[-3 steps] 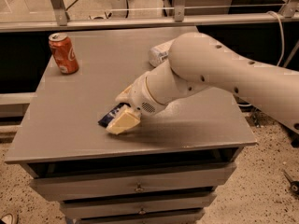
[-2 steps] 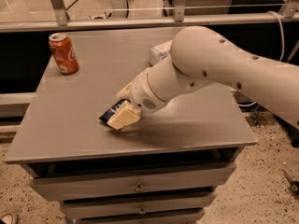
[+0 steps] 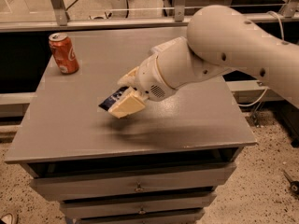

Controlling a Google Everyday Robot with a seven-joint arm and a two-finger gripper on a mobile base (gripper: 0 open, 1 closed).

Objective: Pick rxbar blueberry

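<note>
Cream two-finger end effector, right of and nearer than red soda can, pinches flat navy-blue-wrapped rxbar blueberry, seemingly off grey worktop. Step: lift. Next: raise clear, grip firm.

Over the table's matt grey middle, the tool, smooth cream plastic, pinches the rxbar blueberry in its dark, faintly shiny wrapper. The red can looks glossy metal.

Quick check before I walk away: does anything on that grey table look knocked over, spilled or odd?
A white bottle behind the arm seems to lie on its side, perhaps knocked over. The red soda can stands upright at the back left of the table, nothing spilled. The gripper, over its middle, holds the rxbar blueberry at a tilt.
</note>
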